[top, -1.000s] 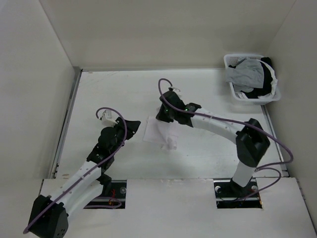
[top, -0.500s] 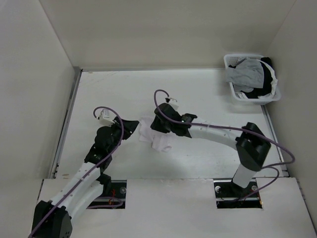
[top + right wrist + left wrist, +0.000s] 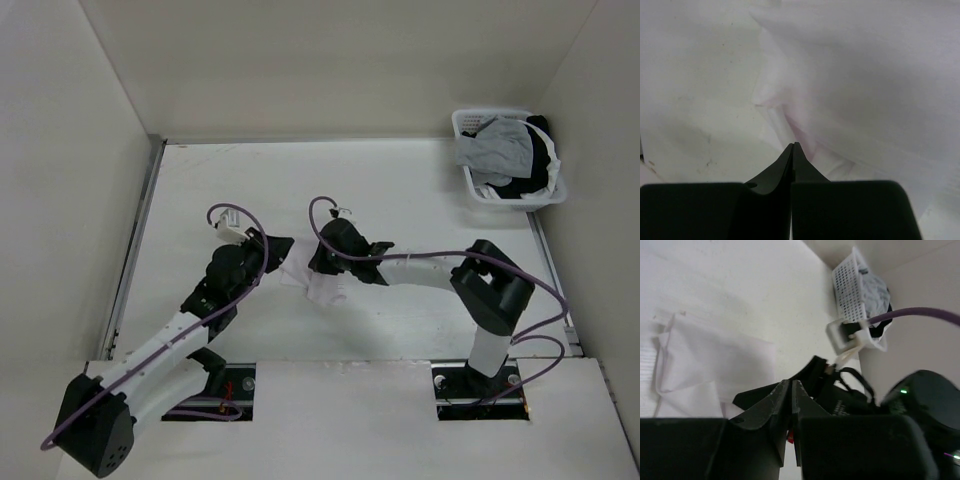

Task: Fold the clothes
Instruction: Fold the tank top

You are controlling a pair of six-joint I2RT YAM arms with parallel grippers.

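Both claws have just snapped together. The left gripper (image 3: 791,383) looks empty beside the clothes (image 3: 318,290), and the right gripper (image 3: 792,145) noses a fold. The garment, flatter a second ago, now bunches mid table (image 3: 420,190), toward its near edge. I judge the fold untidy.

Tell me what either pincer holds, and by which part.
Cannot be told. The right pincer is shut with tips at a fold of the white garment; the left pincer is shut beside it.
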